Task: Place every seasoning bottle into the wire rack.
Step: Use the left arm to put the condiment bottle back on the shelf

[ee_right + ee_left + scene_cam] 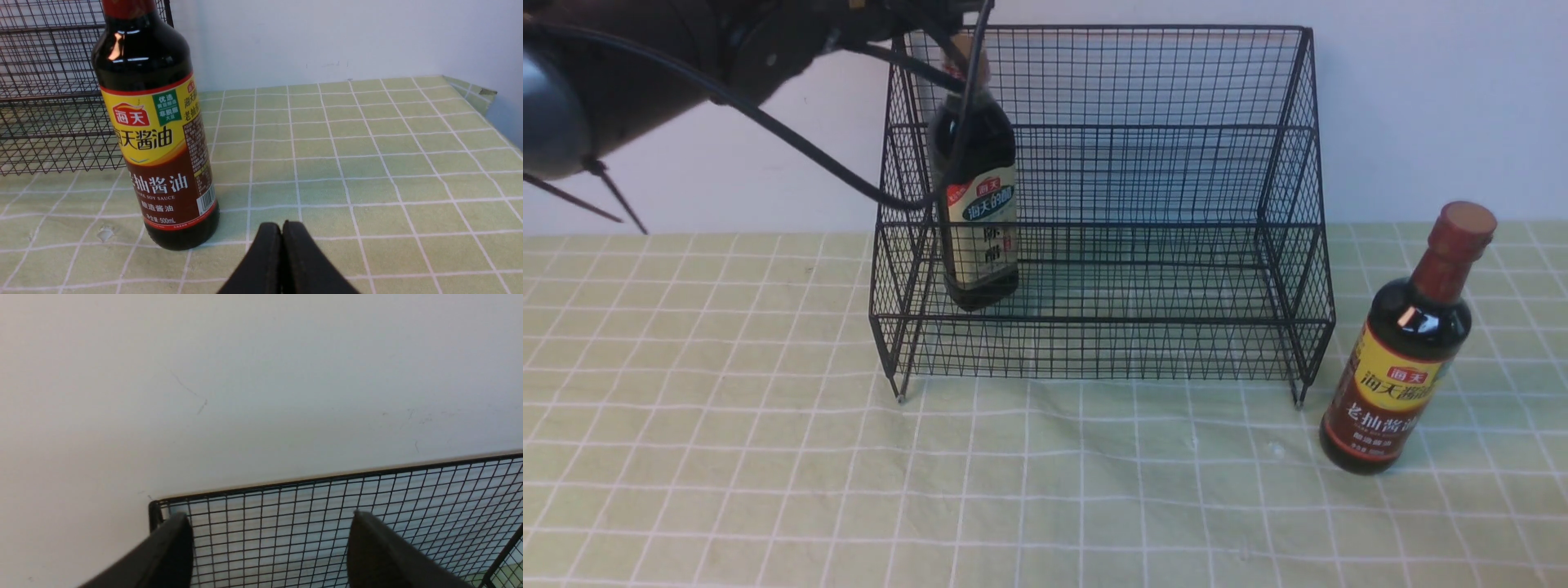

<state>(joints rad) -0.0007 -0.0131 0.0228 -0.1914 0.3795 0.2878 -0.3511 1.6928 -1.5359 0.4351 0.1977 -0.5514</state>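
The black wire rack [1143, 163] stands at the middle back of the table. The squarish seasoning bottle [978, 220], with a beige-green label, stands roughly upright on the rack's lower tier at its left end. My left arm [768, 41] reaches over that corner, and its fingertips are cut off by the top edge of the front view. In the left wrist view my left gripper [267, 516] is open and empty above the rack's back mesh [367, 506]. The round seasoning bottle [1409, 351] with a yellow-red label stands on the cloth right of the rack. My right gripper [282, 228] is shut, close beside this bottle [157, 134] and apart from it.
A green checked tablecloth [1045, 490] covers the table. A white wall [1421, 98] runs right behind the rack. A black cable [849, 175] hangs from the left arm across the rack's left side. The table's far right corner [470, 87] shows in the right wrist view.
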